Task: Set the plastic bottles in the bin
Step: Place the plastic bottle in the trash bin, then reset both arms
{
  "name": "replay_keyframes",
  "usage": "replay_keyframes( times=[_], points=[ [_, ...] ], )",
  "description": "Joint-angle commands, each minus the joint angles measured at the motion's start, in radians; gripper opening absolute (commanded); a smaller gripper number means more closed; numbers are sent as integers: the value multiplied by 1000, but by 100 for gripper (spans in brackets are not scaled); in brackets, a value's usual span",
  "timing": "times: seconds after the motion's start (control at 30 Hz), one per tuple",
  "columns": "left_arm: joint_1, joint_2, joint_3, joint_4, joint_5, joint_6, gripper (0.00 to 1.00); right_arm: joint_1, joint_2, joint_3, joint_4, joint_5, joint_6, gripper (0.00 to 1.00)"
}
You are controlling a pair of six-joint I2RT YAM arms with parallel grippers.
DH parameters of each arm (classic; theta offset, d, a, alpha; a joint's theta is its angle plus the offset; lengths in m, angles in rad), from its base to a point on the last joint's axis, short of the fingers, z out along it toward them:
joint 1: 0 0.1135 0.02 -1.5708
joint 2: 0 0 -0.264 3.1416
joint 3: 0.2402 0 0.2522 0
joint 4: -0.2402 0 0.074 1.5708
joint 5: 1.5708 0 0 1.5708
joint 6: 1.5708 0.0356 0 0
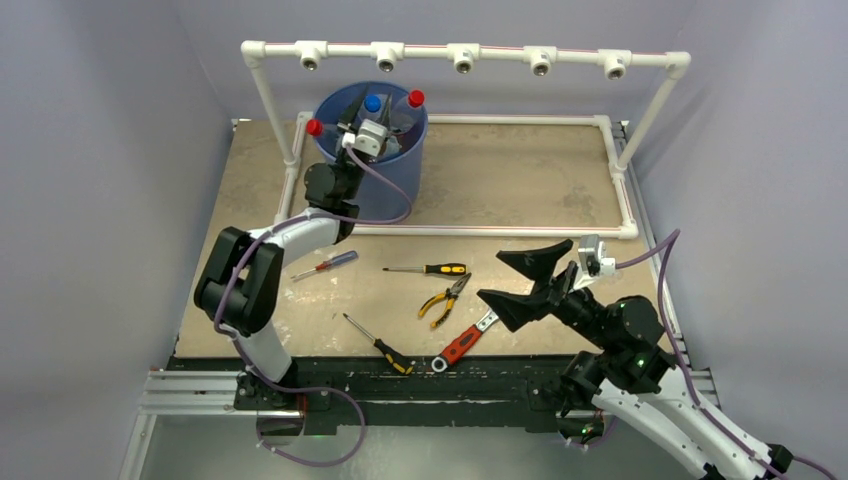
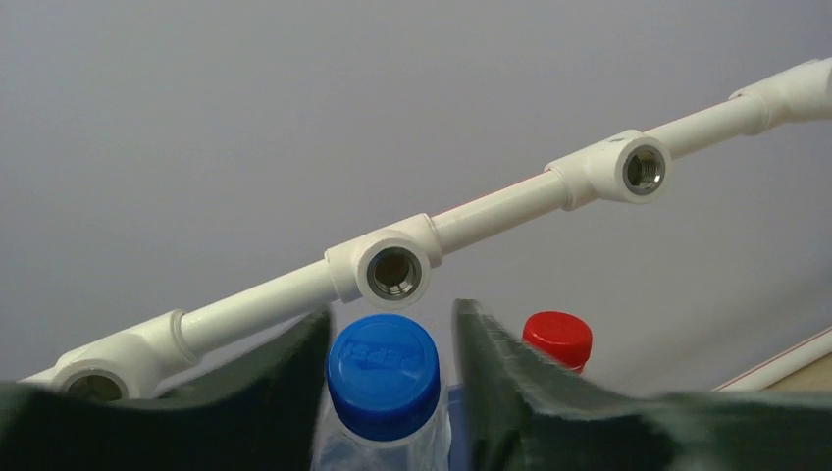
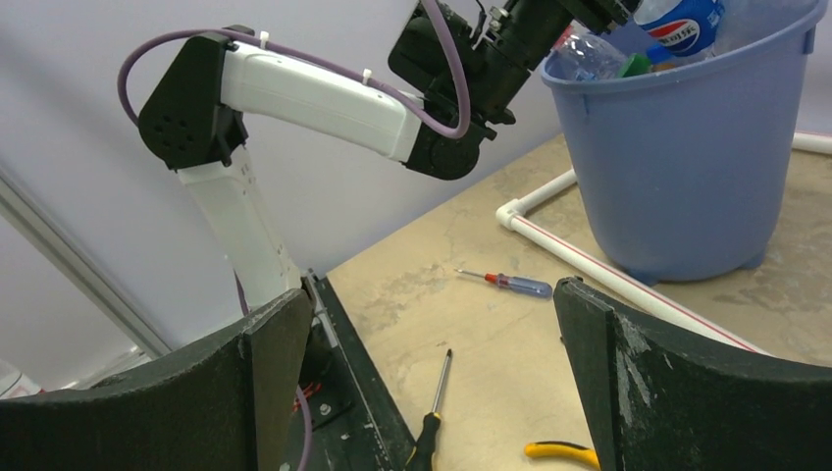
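Note:
The blue bin (image 1: 395,175) stands at the back left of the table, and it also shows in the right wrist view (image 3: 687,167). Several plastic bottles stick out of it, with two red caps (image 1: 416,98) (image 1: 314,127) showing. My left gripper (image 1: 365,122) is above the bin. Its jaws are partly open round a clear bottle with a blue cap (image 1: 372,102). In the left wrist view the gripper (image 2: 390,319) has this bottle (image 2: 383,373) between its fingers, with a red cap (image 2: 557,339) behind. My right gripper (image 1: 492,277) is wide open and empty above the front right of the table, as its own view (image 3: 432,304) shows.
A white pipe frame (image 1: 460,55) spans the back and borders the far half of the table. Three screwdrivers (image 1: 325,265) (image 1: 430,269) (image 1: 380,345), yellow pliers (image 1: 445,297) and a red-handled wrench (image 1: 462,342) lie on the near half.

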Motion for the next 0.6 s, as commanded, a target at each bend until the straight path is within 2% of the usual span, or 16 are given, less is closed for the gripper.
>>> replay_keyframes(
  times=[0.0, 0.03, 0.1, 0.33, 0.43, 0.5, 0.57],
  points=[
    [5, -34, -29, 18, 11, -98, 74, 2, 11, 5, 27, -7, -9, 99],
    [4, -54, -29, 7, 16, -107, 89, 2, 8, 7, 25, -7, -10, 99],
    [4, -99, -27, -22, 23, -120, 96, 3, 4, 12, 20, -3, -15, 99],
    [-24, -314, -13, -205, -4, -143, 99, 2, -6, 19, 16, 8, -21, 99],
    [-40, -426, -11, -333, -77, -165, 99, 2, -11, 18, 20, 12, -19, 99],
    [-42, -518, -6, -448, -158, -232, 99, 3, -15, 19, 22, 24, -16, 99],
    [-42, -598, 16, -631, -222, -314, 99, 2, -18, 21, 21, 43, -14, 99]
  ],
)
